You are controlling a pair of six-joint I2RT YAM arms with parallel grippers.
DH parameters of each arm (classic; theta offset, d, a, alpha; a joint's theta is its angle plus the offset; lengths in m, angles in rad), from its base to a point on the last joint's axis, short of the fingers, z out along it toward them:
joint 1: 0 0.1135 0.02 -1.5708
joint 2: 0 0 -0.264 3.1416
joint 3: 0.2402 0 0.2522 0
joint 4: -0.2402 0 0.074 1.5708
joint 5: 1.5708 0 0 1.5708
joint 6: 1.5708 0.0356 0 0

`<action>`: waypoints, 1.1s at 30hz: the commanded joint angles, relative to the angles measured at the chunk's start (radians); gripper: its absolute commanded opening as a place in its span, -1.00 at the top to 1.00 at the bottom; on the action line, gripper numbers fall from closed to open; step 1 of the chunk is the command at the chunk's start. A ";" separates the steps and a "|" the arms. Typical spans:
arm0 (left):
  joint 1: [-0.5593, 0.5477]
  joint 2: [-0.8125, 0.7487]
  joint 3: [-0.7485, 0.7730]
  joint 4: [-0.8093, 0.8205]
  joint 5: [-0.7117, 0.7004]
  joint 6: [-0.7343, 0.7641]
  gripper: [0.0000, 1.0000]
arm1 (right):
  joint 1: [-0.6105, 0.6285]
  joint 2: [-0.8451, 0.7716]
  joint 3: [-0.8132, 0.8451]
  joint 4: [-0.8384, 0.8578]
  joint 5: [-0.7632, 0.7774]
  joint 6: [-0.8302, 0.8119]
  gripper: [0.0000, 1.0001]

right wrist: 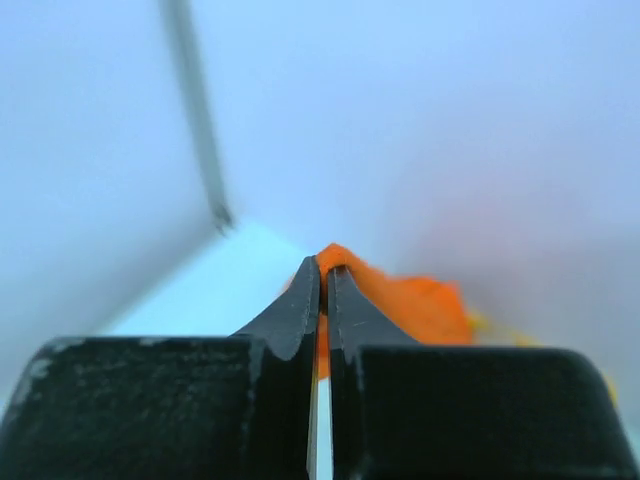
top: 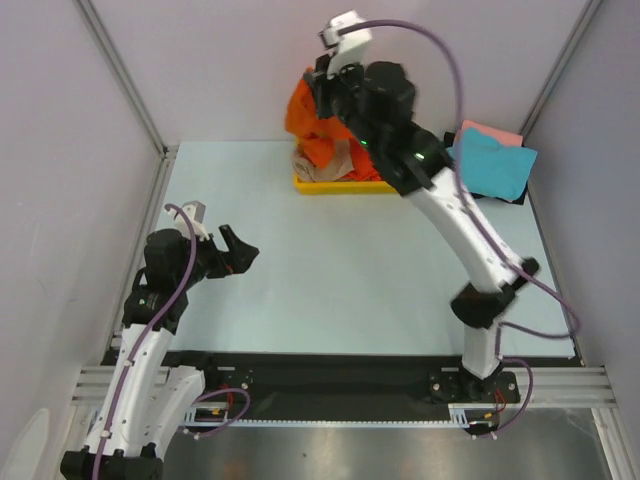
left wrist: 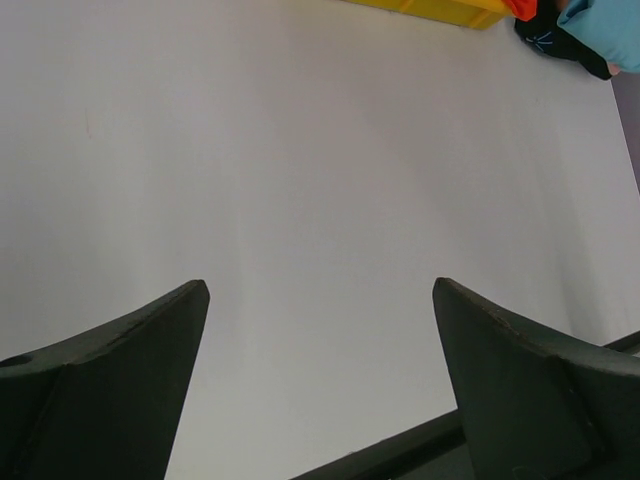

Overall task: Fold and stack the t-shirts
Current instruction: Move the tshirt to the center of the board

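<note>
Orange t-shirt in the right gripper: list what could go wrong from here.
1. The right gripper pinches only a thin edge of the orange t-shirt, so the cloth might slip out.
2. The shirt's lower part lies on the beige t-shirt in the yellow tray; lifting may drag either along.
3. The left gripper hangs open over the table, far off, so the shirt could bunch from one hold.

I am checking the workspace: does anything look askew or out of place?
Yes. At the far right, the teal shirt lies skewed over the pink shirt, edges not aligned. The beige shirt sits crumpled in the yellow tray.
</note>
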 commanded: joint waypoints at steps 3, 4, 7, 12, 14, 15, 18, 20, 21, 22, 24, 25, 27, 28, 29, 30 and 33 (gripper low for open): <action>0.009 0.001 0.000 0.030 -0.001 0.012 -1.00 | -0.073 -0.332 -0.274 0.089 0.117 -0.001 1.00; 0.007 0.001 0.003 0.028 -0.001 0.013 -1.00 | -0.096 -0.360 -0.353 0.091 0.136 0.023 1.00; 0.009 -0.001 0.004 0.025 -0.016 0.012 -1.00 | -0.202 -0.477 -0.674 0.103 0.118 0.179 1.00; 0.007 0.008 0.008 0.013 -0.042 0.006 -1.00 | -0.354 -0.635 -1.119 0.140 0.114 0.356 1.00; 0.006 0.018 0.008 0.013 -0.041 0.004 -1.00 | -0.401 -0.711 -1.295 0.154 0.085 0.396 1.00; 0.007 0.022 0.008 0.014 -0.039 0.005 -0.99 | -0.409 -0.739 -1.350 0.155 0.074 0.404 1.00; 0.006 0.051 0.015 -0.003 -0.048 0.005 -1.00 | -0.433 -0.822 -1.496 0.122 0.081 0.421 0.97; 0.006 0.062 0.023 -0.012 -0.068 0.002 -1.00 | -0.472 -0.851 -1.541 0.086 0.115 0.456 0.83; 0.006 0.058 0.023 -0.016 -0.077 0.001 -0.99 | -0.496 -0.870 -1.571 0.069 0.129 0.468 0.38; 0.004 0.053 0.021 -0.016 -0.085 -0.001 -1.00 | -0.524 -0.876 -1.584 0.037 0.120 0.482 0.00; 0.003 0.048 0.021 -0.019 -0.107 -0.007 -1.00 | -0.613 -0.893 -1.614 0.016 0.028 0.496 -0.64; -0.003 0.047 0.023 -0.024 -0.122 -0.008 -1.00 | -0.631 -0.901 -1.627 0.016 0.003 0.496 -0.68; -0.025 0.044 0.031 -0.049 -0.195 -0.024 -0.97 | -0.634 -0.919 -1.653 0.023 -0.032 0.491 -0.72; -0.076 0.039 0.040 -0.055 -0.217 -0.025 -0.93 | -0.634 -0.933 -1.680 0.028 -0.044 0.491 -0.73; -0.124 0.039 0.047 -0.073 -0.249 -0.039 -0.91 | -0.634 -0.937 -1.694 0.032 -0.055 0.493 -0.73; -0.184 0.041 0.052 -0.079 -0.315 -0.054 -0.90 | -0.634 -0.939 -1.704 0.032 -0.075 0.497 -0.73; -0.448 0.085 0.061 -0.098 -0.436 -0.143 -0.89 | -0.634 -0.934 -1.737 0.057 -0.133 0.505 -0.72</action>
